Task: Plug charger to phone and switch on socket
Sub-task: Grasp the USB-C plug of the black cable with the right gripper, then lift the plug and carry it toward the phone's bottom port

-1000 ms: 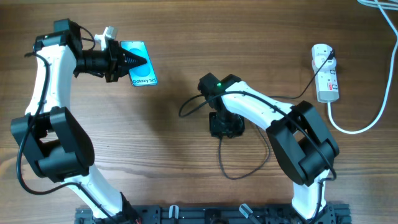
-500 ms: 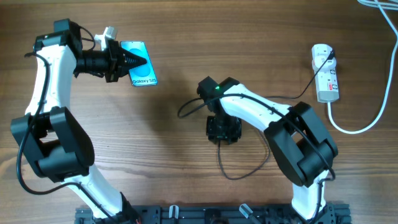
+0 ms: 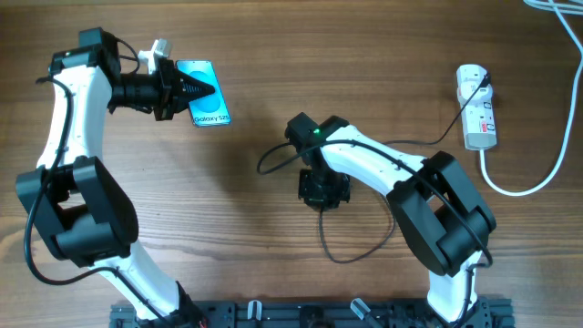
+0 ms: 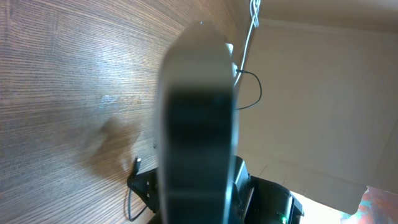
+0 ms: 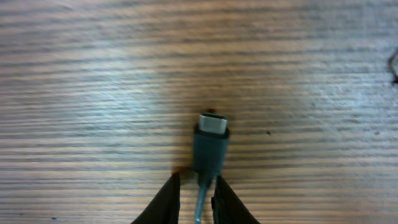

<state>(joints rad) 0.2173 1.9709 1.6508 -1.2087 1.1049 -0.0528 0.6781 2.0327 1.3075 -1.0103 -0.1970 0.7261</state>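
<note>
1. Partly open around the charger just behind its slim connector tip, the right gripper hangs low over the wooden table near its middle. Its jaws are not yet closed on the thin black cable, and the tip pokes out beyond them
2. From the right wrist, the connector points away from the gripper with its metal end bare against the wood grain. Whether it touches the table cannot be told
3. The left gripper is at the far left of the table with its jaws clamped on the phone. One dark finger lies across the upper part of the teal-blue screen, and dark text shows at the screen's lower edge
4. From the left wrist, a blurred grey and dark slab seen edge-on fills the middle of the view. The gripper's own fingers do not show there
5. The phone and the connector tip are well apart, and the charger is not plugged into the phone
6. The socket lies near the right edge of the table, well apart from both grippers
7. The black cable runs from the socket's far end toward the right arm and loops loosely on the wood
8. A thick white cord curves away from the socket's near end; its switches are too small to read
</note>
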